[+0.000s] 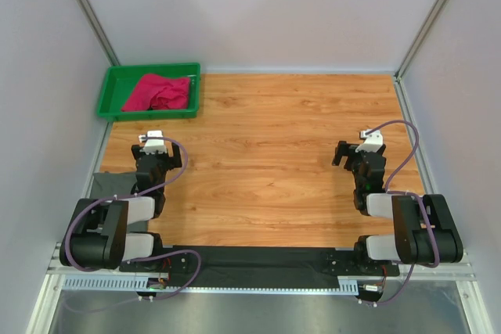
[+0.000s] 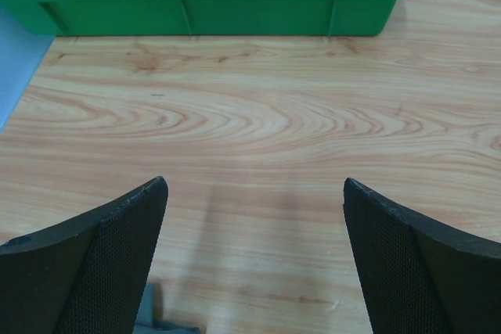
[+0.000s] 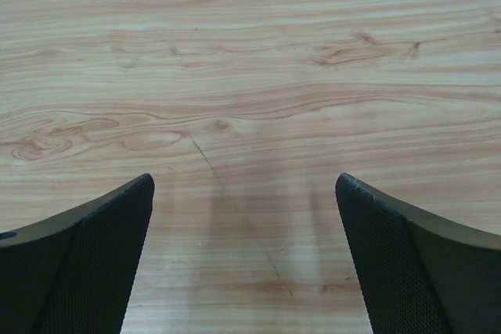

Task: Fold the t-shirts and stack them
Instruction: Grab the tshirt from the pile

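Crumpled magenta shirts (image 1: 156,91) were pictured heaped in a green plastic tray (image 1: 149,113) at the far left corner of a wood-grain counter (image 1: 266,154). The soft, unprinted fabric was bunched into folds and creases toward the middle and right of the tray, and how many garments made up the heap could not be told. The tray was rectangular and shallow, with a rolled glossy rim and ribbed outer walls. It was set against the left wall of a pale, plain enclosure framed by metal struts.

The left gripper (image 1: 151,140) was held low over the counter, near the tray's front wall and apart from it, its jaws spread wide. In the left wrist view its black fingers (image 2: 117,263) were seen as curved wedges, their inner faces covered with a finely dimpled pad, and the pink cloth showed just above the green rim. A flat grey piece (image 1: 109,184), of a material that could not be told, was seen at the counter's left edge beside the left arm.

The right gripper (image 1: 350,152) was held over the right side of the counter, well apart from the tray, likewise opened wide. Only pale laminate with brown swirling grain and a thin dark scratch was seen between its textured fingers (image 3: 407,263).
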You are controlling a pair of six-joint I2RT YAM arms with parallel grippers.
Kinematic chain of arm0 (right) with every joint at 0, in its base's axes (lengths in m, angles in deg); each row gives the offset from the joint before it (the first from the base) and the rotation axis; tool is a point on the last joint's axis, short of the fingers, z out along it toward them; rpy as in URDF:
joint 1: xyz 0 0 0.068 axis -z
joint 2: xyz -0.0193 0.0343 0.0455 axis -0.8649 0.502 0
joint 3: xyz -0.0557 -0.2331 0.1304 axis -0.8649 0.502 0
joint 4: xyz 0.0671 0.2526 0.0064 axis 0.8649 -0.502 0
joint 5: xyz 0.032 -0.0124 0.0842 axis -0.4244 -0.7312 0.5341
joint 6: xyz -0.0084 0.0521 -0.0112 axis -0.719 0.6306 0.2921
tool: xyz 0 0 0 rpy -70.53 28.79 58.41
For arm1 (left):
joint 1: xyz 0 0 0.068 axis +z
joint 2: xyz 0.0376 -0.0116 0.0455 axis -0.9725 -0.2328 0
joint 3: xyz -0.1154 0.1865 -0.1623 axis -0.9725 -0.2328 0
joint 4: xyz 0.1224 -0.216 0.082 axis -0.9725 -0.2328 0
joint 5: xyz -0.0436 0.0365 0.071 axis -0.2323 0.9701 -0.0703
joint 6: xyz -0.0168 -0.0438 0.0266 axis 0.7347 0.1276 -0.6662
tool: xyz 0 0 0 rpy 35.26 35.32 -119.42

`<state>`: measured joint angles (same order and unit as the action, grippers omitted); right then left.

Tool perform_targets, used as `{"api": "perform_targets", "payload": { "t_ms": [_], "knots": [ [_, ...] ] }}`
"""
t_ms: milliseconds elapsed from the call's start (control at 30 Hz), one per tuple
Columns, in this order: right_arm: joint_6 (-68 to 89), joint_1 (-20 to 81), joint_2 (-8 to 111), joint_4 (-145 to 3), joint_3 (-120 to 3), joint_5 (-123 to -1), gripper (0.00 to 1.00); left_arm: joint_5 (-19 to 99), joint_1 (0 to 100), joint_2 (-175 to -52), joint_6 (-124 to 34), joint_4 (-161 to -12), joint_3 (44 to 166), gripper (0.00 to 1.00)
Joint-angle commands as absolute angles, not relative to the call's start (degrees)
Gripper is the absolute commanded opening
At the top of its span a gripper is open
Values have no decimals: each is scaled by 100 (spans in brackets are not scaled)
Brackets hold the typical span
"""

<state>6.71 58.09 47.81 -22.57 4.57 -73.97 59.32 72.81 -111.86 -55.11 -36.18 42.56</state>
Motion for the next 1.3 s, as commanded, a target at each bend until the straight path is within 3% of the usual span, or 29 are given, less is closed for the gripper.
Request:
{"api": "perform_targets", "payload": {
  "t_ms": [0, 100, 300, 467, 533, 633, 867, 1000, 1267],
  "knots": [
    [512, 5829, 4757, -1730, 313, -7585, 100, 6188, 7302, -10992, -5502, -3291, 4414, 100],
    [512, 5829, 4757, -1748, 313, -7576, 100, 6382, 7302, -10413, -5370, -4334, 4694, 100],
    [538, 5724, 4452, -2018, 156, -7909, 100, 8272, 7311, -10287, -4700, -7227, 6486, 99],
    [1931, 5662, 3878, -5556, -1439, -9050, 100, 7727, 7320, -10796, -4886, -7940, 7980, 100],
    [1989, 5697, 3965, -7282, -2083, -8783, 100, 7745, 7328, -11086, -4404, -9093, 8977, 100],
    [2312, 5715, 4299, -8643, -3069, -8465, 100, 6977, 7390, -11982, -4725, -10161, 10300, 99],
    [2060, 5758, 3984, -9157, -3607, -7445, 99, 5321, 7618, -14379, -4712, -11245, 12533, 93],
    [1813, 5785, 3677, -9332, -3695, -7462, 99, 5337, 7618, -15323, -4455, -11826, 13605, 93],
    [1935, 5864, 3553, -9561, -3888, -7137, 97, 5750, 7627, -16562, -4463, -12054, 14441, 93]
  ]
}}
